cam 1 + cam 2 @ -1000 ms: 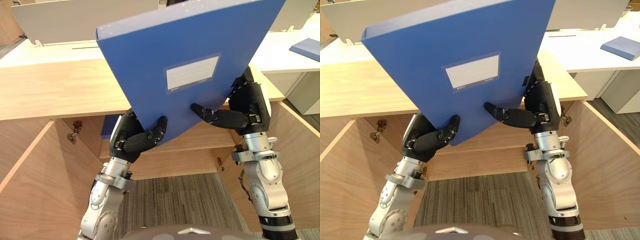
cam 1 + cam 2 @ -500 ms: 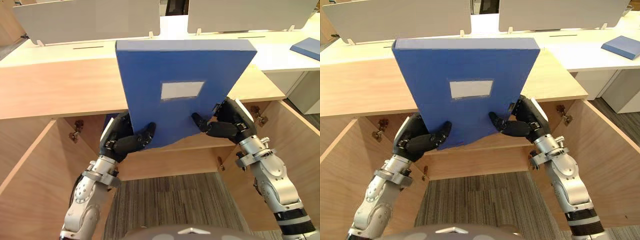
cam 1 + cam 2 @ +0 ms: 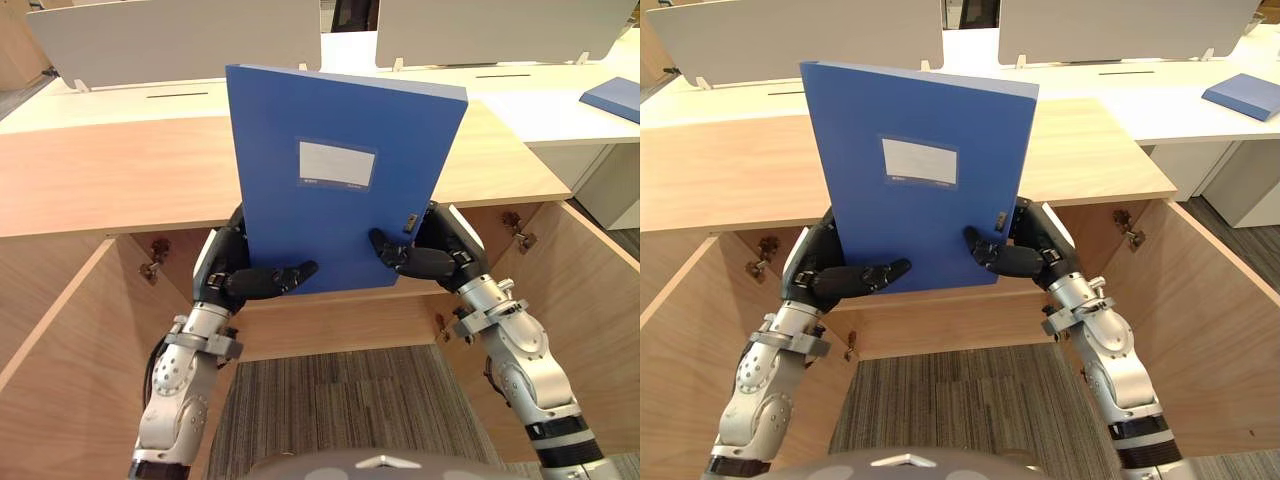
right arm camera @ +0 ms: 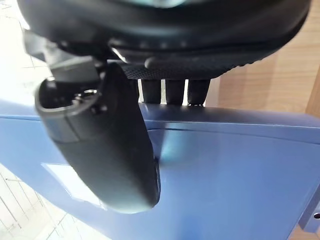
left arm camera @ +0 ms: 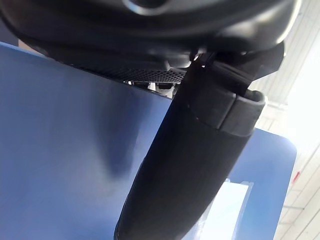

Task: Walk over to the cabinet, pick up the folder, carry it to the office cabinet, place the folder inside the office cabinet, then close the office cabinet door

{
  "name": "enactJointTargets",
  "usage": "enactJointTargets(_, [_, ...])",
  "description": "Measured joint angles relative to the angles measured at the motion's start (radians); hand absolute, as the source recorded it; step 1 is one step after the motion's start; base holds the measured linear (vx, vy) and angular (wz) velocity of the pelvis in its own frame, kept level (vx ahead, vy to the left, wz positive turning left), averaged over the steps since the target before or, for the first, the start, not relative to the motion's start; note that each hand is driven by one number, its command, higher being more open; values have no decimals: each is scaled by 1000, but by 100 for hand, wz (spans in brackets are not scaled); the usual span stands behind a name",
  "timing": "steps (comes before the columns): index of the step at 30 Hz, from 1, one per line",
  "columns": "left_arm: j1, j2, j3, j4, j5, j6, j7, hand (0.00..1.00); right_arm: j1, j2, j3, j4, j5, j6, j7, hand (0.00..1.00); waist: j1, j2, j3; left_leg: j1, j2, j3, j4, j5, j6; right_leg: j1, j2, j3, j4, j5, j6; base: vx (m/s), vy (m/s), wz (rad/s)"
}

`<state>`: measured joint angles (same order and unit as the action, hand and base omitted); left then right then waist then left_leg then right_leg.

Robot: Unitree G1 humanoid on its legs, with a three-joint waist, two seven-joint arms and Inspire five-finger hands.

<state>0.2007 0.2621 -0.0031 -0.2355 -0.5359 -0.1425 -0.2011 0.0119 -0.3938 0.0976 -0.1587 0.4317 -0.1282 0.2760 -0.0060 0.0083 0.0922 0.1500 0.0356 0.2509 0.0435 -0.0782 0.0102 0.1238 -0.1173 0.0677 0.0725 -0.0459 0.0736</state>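
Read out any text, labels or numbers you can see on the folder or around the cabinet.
Label on the front of the blue folder: a pale panel that looks blank. A tiny line of print along its lower edge is too small to read.
Second folder on the far white desk: no text can be made out.
Wooden cabinet: no writing or signs visible.
Nothing here is legible.
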Motion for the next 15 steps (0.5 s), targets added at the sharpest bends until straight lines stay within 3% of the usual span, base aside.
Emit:
enactJointTargets(7, [-30,-90,62,0,38,-13,48,100,0,92,-8,-4,-1,0,-19,0,0,0,0,-10,-1,-13,-5,11,0,-2,0,-6,-6,0,0,0,0,5])
enactJointTargets(15, [-15,-216,253,-4,46,-75,172,100,0,210,-132,-56,0,-5,-76,0,1,1,0,-16,0,-21,-8,13,-1,-2,0,-15,-10,0,0,1,-2,3])
